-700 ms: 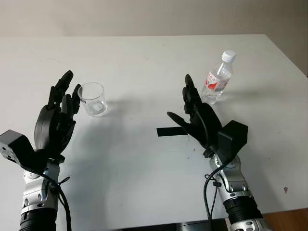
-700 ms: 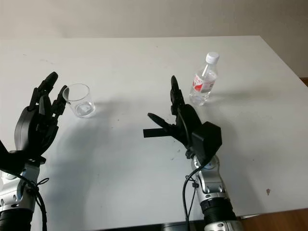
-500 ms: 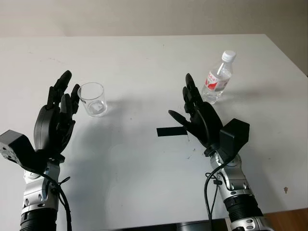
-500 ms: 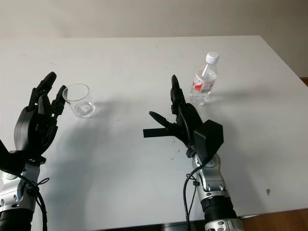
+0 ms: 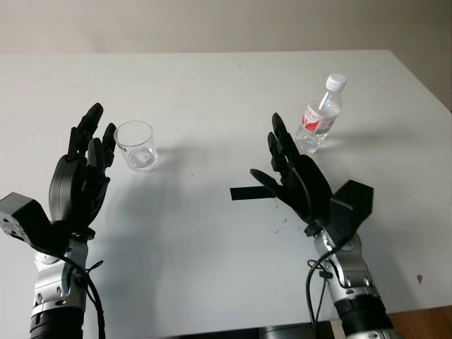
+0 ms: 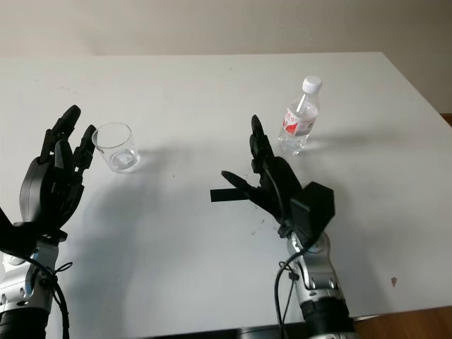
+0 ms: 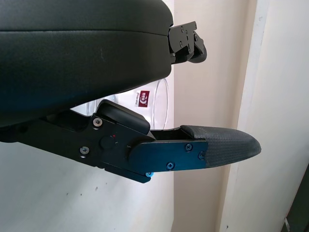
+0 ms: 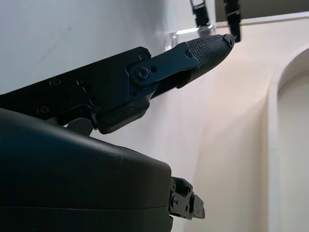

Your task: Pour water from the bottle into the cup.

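Note:
A small clear plastic water bottle (image 5: 321,115) with a white cap and a red label stands upright at the right of the white table (image 5: 212,92). A clear glass cup (image 5: 135,145) stands at the left; it also appears behind the hand in the left wrist view (image 7: 154,104). My left hand (image 5: 83,168) is open, raised just left of the cup and apart from it. My right hand (image 5: 289,173) is open and held above the table's middle, short of the bottle and to its left.
A strip of black tape (image 5: 248,193) lies on the table beside my right hand. The table's right edge (image 5: 424,78) runs well away from the bottle. A small dark speck (image 5: 419,278) marks the near right corner.
My right hand has drifted slightly toward me and to the right, its wrist tilting. The left hand, cup and bottle have stayed where they were.

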You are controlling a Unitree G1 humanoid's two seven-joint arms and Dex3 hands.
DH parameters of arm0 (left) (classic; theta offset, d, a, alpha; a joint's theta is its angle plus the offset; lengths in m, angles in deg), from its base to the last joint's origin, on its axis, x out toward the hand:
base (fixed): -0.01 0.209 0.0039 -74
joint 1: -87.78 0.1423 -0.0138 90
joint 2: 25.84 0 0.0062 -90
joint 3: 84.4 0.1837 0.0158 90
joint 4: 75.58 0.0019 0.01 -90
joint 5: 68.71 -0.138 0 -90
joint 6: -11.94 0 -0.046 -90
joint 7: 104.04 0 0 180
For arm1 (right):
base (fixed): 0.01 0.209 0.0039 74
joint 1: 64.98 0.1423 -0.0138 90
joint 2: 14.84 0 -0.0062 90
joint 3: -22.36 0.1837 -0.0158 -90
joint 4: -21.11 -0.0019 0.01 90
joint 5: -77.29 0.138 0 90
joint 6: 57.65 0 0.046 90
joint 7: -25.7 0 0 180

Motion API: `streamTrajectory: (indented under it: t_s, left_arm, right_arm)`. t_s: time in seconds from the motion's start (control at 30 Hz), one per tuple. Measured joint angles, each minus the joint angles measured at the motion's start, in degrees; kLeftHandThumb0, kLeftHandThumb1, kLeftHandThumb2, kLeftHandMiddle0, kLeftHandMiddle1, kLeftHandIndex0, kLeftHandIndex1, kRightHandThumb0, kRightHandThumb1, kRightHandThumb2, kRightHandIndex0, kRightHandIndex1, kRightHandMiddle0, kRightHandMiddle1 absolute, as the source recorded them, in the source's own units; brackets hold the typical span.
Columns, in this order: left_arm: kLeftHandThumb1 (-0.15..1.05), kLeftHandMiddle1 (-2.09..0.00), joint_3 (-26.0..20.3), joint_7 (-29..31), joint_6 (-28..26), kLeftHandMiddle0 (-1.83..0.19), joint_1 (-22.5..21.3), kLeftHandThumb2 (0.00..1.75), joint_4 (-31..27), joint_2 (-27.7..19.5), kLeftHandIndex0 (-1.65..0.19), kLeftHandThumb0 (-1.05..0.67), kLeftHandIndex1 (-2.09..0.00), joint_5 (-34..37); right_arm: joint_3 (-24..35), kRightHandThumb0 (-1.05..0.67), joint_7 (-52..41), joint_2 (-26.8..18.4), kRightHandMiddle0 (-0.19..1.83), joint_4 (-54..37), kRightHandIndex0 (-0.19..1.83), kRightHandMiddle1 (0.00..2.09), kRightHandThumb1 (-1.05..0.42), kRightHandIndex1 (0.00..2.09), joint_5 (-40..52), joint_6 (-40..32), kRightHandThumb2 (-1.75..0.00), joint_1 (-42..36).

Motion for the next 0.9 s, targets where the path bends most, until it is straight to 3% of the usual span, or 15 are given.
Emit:
streamTrajectory:
  t_s: [0.2, 0.47, 0.57, 0.9]
  left_arm:
    - [1.05, 0.00, 0.00, 0.05, 0.04, -0.04, 0.06, 0.52, 0.00, -0.03, 0.19, -0.87, -0.52, -0.18]
    - [1.05, 0.00, -0.05, 0.06, 0.01, -0.06, 0.49, 0.51, -0.11, -0.04, 0.19, -0.87, -0.52, -0.15]
    - [1.05, 0.00, -0.04, 0.19, 0.02, -0.04, 0.49, 0.51, -0.11, -0.03, 0.19, -0.86, -0.53, -0.12]
    - [1.05, 0.00, 0.03, 0.22, 0.02, -0.05, 0.48, 0.52, -0.03, -0.04, 0.19, -0.87, -0.53, -0.37]
  right_arm:
    - [0.27, -0.82, -5.01, -2.72, -0.19, -10.50, -0.19, 0.00, -0.98, 0.00, 4.85, -2.33, -0.05, -7.80]
    - [6.28, -0.87, -7.81, -6.61, -0.19, -18.43, -0.19, 0.00, -0.97, 0.00, 9.39, -1.31, -0.05, -15.96]
    - [8.94, -0.84, -9.34, -7.35, -0.19, -19.15, -0.19, 0.00, -0.98, 0.00, 11.82, 1.17, -0.06, -17.29]
    - [18.23, -0.84, -15.72, -15.89, -0.18, -19.37, -0.19, 0.01, -0.98, 0.00, 18.42, 1.56, -0.06, -18.14]
